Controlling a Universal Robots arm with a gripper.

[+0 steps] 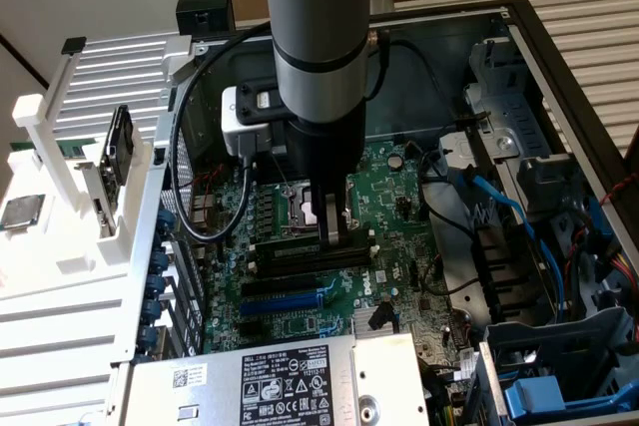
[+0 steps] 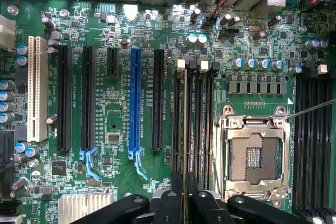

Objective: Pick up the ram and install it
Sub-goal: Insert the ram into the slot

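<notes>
Ram, thin green circuit-board stick [image 2: 184, 129], pinched edge-on by black gripper [image 2: 185, 182], over long black memory slots [image 2: 203, 129]. One ram, one gripper.

**Robot arm reaches into open computer case**

A grey robot arm [image 1: 315, 47] comes down into an open computer case [image 1: 544, 47]. Its gripper [image 1: 334, 231] points straight down, fingers drawn close together at the long black memory slots [image 1: 290, 251], just beside the processor socket [image 1: 300, 202]. What the fingers pinch is a thin ram stick. A black cable [image 1: 185, 197] loops from the wrist over the green motherboard [image 1: 389, 187]. Blue cables [image 1: 509, 212] run on the exterior view's right. On its left, a white rack [image 1: 90, 246] carries a small square silver chip [image 1: 22, 213].
</notes>
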